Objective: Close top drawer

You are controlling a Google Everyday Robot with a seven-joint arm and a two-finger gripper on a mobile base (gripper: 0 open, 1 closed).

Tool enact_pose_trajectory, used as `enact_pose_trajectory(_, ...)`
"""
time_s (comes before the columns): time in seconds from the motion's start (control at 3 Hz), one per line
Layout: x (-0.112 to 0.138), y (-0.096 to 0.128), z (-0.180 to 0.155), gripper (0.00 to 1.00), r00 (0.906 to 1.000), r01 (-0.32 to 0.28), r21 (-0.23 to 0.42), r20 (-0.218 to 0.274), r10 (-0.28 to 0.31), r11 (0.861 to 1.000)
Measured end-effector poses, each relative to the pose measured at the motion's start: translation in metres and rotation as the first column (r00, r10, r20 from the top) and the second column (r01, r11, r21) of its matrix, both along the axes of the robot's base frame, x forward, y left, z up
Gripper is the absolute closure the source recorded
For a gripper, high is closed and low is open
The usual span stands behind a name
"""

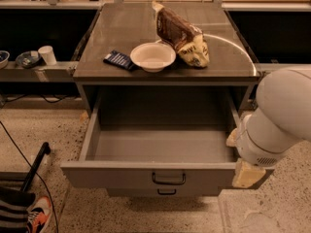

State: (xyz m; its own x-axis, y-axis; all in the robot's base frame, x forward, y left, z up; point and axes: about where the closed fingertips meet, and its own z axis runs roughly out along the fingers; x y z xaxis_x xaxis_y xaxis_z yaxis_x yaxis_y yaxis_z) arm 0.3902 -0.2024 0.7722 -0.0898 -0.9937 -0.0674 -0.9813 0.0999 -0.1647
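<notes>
Fingers [248, 174] of the gripper [240, 157] spread apart at the right front corner of the top drawer [160, 176], which juts far out over speckled floor [146, 217].

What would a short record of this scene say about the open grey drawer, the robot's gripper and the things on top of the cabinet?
Top drawer: wide grey metal drawer, pulled far out, no contents visible
Handle: small black loop handle, centre of the front panel
Gripper: cream two-finger gripper, beside the drawer front's corner on the picture's right
Cabinet top: round white bowl, brown-and-yellow bag, flat dark blue packet
Task state: drawer not yet closed
</notes>
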Motion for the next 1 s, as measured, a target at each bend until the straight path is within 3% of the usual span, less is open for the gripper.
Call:
enact_pose_trajectory(0.67,-0.0019,0.005,-0.0015,0.83,1.0,-0.002,0.039,0.006,0.001,0.999)
enact_pose_trajectory(1.0,-0.0019,0.005,-0.0015,1.0,1.0,-0.002,0.039,0.006,0.001,0.999)
